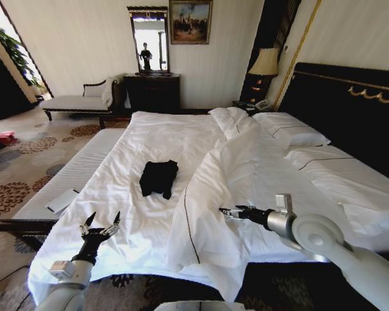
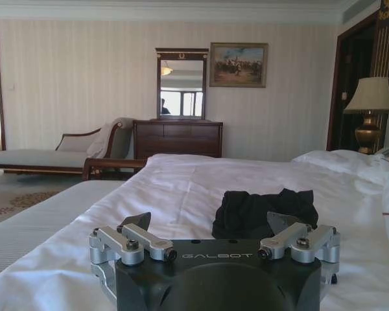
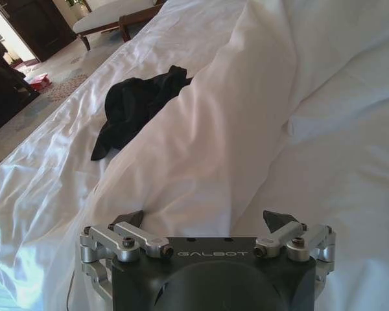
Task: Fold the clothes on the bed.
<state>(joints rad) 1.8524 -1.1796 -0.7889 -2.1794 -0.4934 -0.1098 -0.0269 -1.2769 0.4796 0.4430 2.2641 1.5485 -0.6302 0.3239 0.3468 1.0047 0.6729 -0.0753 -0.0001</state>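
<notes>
The clothes [image 1: 159, 177] are a crumpled black bundle lying on the white bed [image 1: 168, 133], left of a raised duvet fold. My left gripper [image 1: 100, 223] hovers open over the near corner of the bed, well short of the bundle. The left wrist view looks past that gripper [image 2: 209, 223] at the clothes [image 2: 259, 210] straight ahead. My right gripper [image 1: 225, 212] is open above the duvet fold, to the right of the bundle and nearer me. Its wrist view has the gripper [image 3: 202, 219] over white bedding and the clothes [image 3: 139, 103] beyond the fold.
A striped cushioned bench [image 1: 78, 172] runs along the bed's left side with a flat white item [image 1: 63, 199] on it. Pillows [image 1: 292, 129] and a dark headboard [image 1: 350, 110] lie to the right. A chaise [image 1: 78, 102], dresser [image 1: 152, 91] and lamp [image 1: 266, 63] stand by the far wall.
</notes>
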